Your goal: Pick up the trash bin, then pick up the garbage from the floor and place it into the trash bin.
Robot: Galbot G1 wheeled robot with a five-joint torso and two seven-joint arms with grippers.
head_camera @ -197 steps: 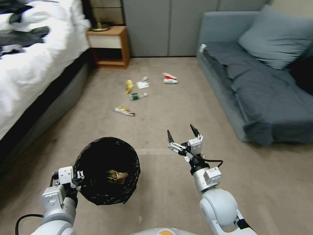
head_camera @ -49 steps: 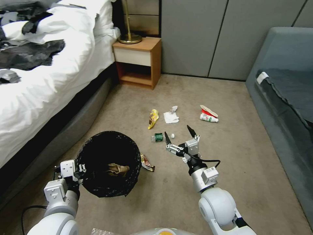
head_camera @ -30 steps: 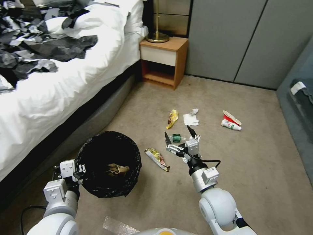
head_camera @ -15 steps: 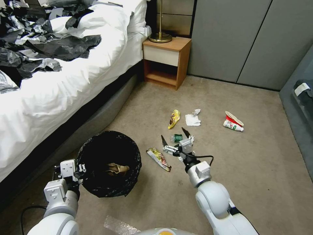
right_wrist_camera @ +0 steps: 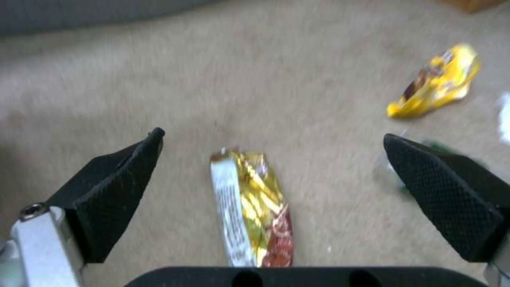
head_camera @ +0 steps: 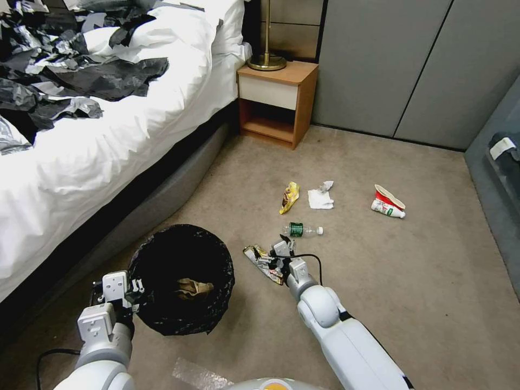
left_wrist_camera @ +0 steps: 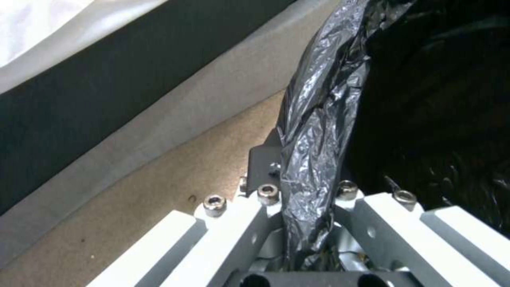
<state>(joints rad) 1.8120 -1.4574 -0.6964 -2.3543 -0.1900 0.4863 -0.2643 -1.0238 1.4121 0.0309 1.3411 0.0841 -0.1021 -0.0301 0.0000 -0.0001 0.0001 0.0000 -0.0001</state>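
Right gripper (right_wrist_camera: pixel 271 175), jaws wide open and empty, straddles the snack wrapper (right_wrist_camera: pixel 252 207): light, crinkly, slippery, so pinch mid-length.

A tan carpet floor (head_camera: pixel 411 281) runs between a bed (head_camera: pixel 108 135) with white bedding, a wooden nightstand (head_camera: pixel 277 100) bearing a brass lamp base (head_camera: pixel 266 60), grey wall panels (head_camera: pixel 411 65) and a grey sofa's edge (head_camera: pixel 501 173).
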